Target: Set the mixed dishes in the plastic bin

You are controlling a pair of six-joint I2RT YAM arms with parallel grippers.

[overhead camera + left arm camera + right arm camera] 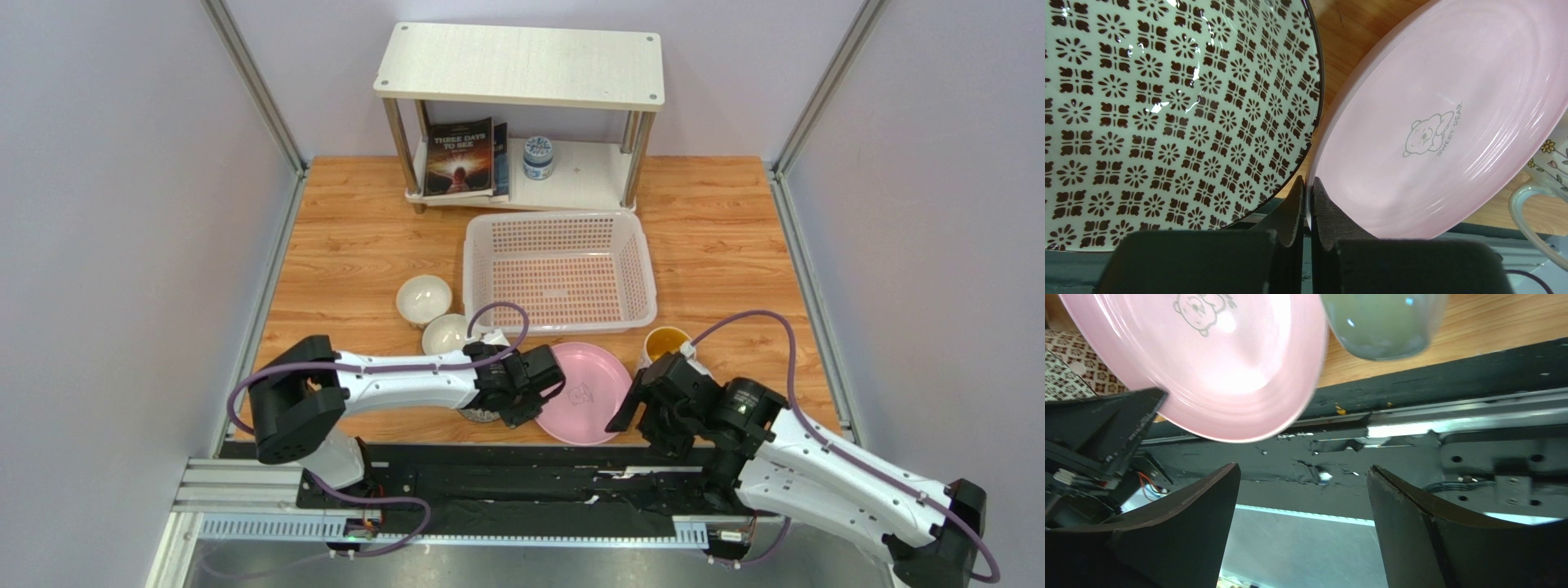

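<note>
My left gripper (548, 387) is shut on the left rim of the round pink plate (586, 392), its fingertips (1322, 208) pinching the edge. The plate (1444, 122) also shows in the right wrist view (1229, 367). The dark-patterned bowl (1168, 110) lies just left of the plate, mostly hidden under the left arm (481, 415). The white mug with yellow inside (665, 343) stands right of the plate. Two small white bowls (423, 298) (445, 333) sit left of the plastic bin (471, 272), which is empty. My right gripper (638, 410) is open and empty (1303, 471) beside the plate's right edge.
A white two-tier shelf (521, 67) stands behind the bin, with a book (460, 157) and a small blue-white jar (537, 157) on its lower tier. A black rail (528, 472) runs along the near edge. Grey walls close both sides.
</note>
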